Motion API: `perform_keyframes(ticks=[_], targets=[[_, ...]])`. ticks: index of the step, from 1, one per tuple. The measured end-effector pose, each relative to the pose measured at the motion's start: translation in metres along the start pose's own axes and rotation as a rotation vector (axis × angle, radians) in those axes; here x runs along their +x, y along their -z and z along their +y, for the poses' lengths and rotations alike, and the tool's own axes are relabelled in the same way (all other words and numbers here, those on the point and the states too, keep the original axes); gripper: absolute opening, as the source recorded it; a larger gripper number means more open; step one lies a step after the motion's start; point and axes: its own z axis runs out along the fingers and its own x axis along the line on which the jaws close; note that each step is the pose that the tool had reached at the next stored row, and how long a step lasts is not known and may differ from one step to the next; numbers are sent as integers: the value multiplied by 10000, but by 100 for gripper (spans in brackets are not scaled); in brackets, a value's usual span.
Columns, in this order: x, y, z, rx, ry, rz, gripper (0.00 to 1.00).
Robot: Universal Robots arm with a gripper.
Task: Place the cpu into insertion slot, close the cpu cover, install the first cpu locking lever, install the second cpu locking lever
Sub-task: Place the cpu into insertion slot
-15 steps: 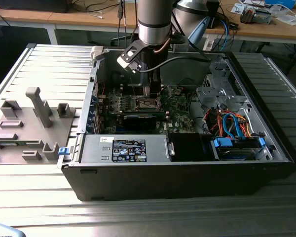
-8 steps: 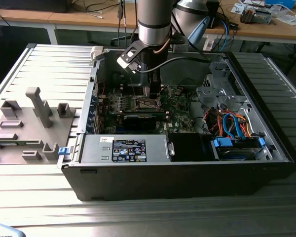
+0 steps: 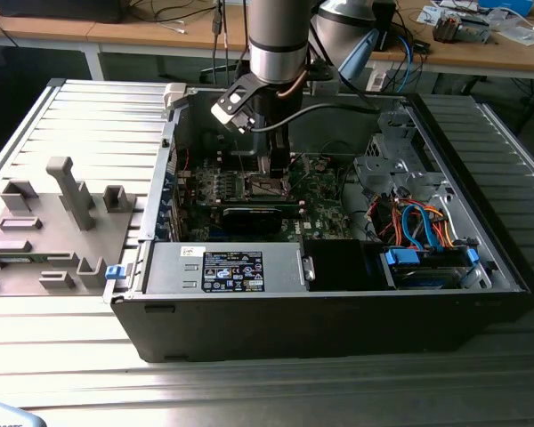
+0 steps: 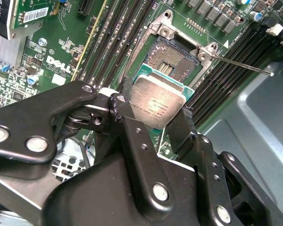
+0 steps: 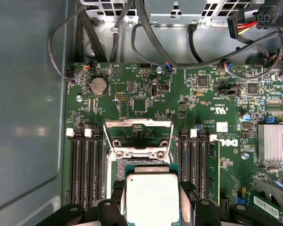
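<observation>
Fingers: clamped on two opposite cpu edges, top face left bare.
Cpu: metal lid up, hangs over near edge of insertion slot, not seated. Edge grip prob. keeps underside contacts untouched and lets it go down level.
Insertion slot: uncovered, contact field bare, so chip has a free path.
Cpu cover: stands raised at slot's far side, clear of chip.
Lever: thin rod sticking out sideways, unlatched I'd say.
2nd wrist view: gives slot contacts and offset btw chip and slot.
1st wrist view: gives chip squareness vs socket frame and raised cover; chip hides most of slot.
Ext view: arm reaches down into open PC case on ribbed desk.
</observation>
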Motion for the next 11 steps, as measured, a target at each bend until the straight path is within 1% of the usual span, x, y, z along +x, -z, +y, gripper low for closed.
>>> perform_keyframes(ticks=[11], targets=[[0,-18,-1,0,0,-1,55]])
